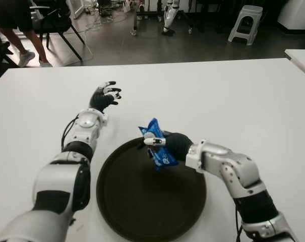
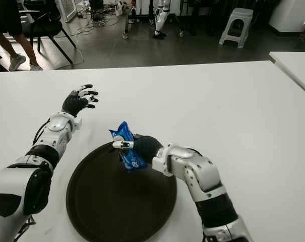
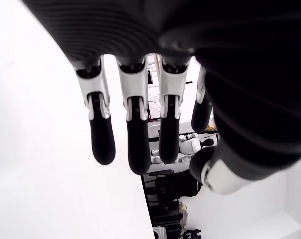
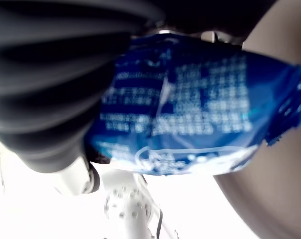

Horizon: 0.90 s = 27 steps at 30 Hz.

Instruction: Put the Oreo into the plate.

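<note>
One blue crinkled Oreo packet (image 1: 159,146), one round dark plate (image 1: 142,201).
Your right hand (image 1: 170,143) is gripping the packet over the plate's rim; your left hand (image 1: 104,97) is hovering with fingers spread, empty.

The left hand (image 3: 155,99) fills the upper part of the left wrist view, seen from close behind its dark ribbed palm. Four long fingers (image 3: 101,134) with white joints and black tips hang extended and slightly apart, the thumb (image 3: 210,172) curving in alongside; nothing is held between them. A bare white surface (image 3: 41,164) lies beyond the fingertips. Through the gaps between the fingers, a dim strip of room shows dark furniture and part of a white robot (image 3: 190,144), too small to make out clearly.
</note>
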Each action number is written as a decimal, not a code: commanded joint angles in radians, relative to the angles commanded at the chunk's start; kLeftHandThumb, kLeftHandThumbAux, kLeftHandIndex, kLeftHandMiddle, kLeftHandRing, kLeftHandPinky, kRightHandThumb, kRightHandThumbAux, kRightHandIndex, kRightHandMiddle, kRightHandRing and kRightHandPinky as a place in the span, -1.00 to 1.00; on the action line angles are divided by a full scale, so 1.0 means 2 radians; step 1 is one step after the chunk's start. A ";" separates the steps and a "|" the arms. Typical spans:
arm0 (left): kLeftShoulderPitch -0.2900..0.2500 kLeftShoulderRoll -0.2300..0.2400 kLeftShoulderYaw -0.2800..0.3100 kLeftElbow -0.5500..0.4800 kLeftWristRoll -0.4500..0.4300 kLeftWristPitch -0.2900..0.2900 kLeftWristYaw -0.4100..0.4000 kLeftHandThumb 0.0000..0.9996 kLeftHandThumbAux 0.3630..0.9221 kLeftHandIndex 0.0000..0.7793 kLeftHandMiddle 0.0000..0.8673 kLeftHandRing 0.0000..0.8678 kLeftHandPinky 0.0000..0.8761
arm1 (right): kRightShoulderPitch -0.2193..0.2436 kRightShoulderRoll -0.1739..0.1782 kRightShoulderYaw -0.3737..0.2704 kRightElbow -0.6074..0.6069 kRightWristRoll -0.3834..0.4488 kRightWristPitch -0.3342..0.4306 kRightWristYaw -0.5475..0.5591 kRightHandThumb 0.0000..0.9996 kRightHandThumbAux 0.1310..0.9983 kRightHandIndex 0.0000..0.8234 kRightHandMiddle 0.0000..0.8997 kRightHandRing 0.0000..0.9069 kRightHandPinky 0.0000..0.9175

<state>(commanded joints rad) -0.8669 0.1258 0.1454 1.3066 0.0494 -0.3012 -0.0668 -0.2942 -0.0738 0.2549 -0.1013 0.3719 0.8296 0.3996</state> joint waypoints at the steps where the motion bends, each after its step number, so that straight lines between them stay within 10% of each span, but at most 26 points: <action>1: 0.000 0.000 0.000 0.000 0.000 0.000 0.000 -0.71 0.27 -0.51 -0.26 -0.18 -0.06 | 0.000 -0.003 0.001 -0.004 0.000 0.004 0.002 0.40 0.38 0.04 0.68 0.75 0.77; 11: 0.000 -0.001 -0.002 -0.001 0.003 0.000 0.006 -0.74 0.31 -0.51 -0.27 -0.22 -0.11 | -0.013 -0.001 -0.031 0.009 0.062 0.056 0.051 0.41 0.37 0.04 0.68 0.77 0.78; 21: -0.001 0.001 -0.007 0.000 0.007 0.002 0.008 -0.79 0.34 -0.52 -0.27 -0.20 -0.09 | 0.001 0.008 -0.015 0.024 0.012 -0.005 0.019 0.43 0.37 0.03 0.66 0.75 0.76; 27: -0.001 0.002 -0.008 0.001 0.008 0.002 0.007 -0.78 0.30 -0.54 -0.30 -0.21 -0.09 | 0.000 0.002 -0.013 -0.016 0.017 0.031 0.011 0.42 0.37 0.03 0.67 0.76 0.76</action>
<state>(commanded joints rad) -0.8684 0.1303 0.1291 1.3078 0.0662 -0.2965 -0.0520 -0.2936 -0.0699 0.2292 -0.1325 0.4058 0.8922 0.4220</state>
